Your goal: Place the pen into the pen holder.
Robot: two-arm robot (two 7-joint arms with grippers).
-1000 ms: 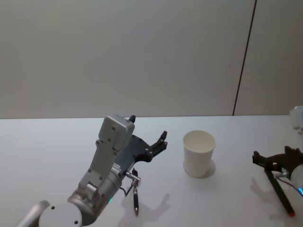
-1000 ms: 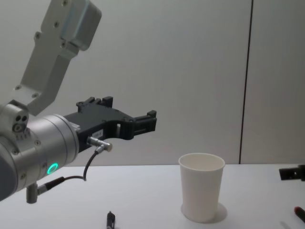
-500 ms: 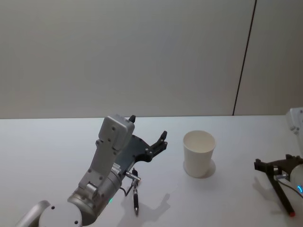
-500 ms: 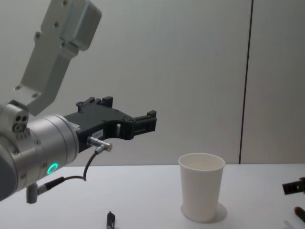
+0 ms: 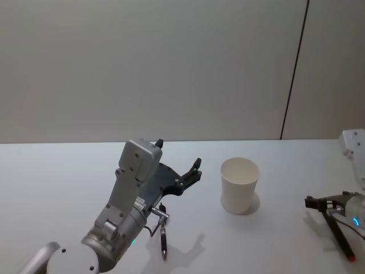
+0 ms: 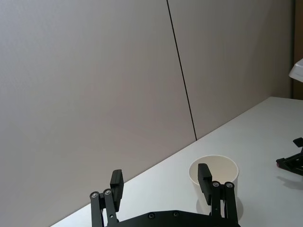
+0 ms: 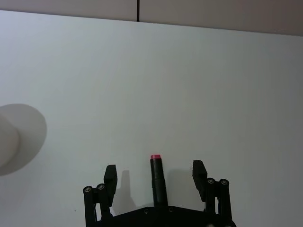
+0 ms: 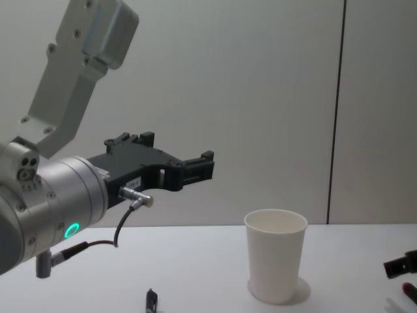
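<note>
While the cup [image 5: 239,185] stands upright mid-table, its white inside bare, the red-tipped pen [image 5: 341,241] lies on the table [image 5: 274,240] to its near right, between the spread fingers of the right gripper [image 7: 155,170]. Left of the cup, the left gripper [image 6: 160,176] hangs raised, fingers apart, with a black pen [image 5: 163,240] lying on the table nearby.

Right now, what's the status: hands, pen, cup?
Left hand open, raised left of paper cup. Right hand open, low over red-tipped pen on table. Cup upright, empty. Black pen lies left of cup.
</note>
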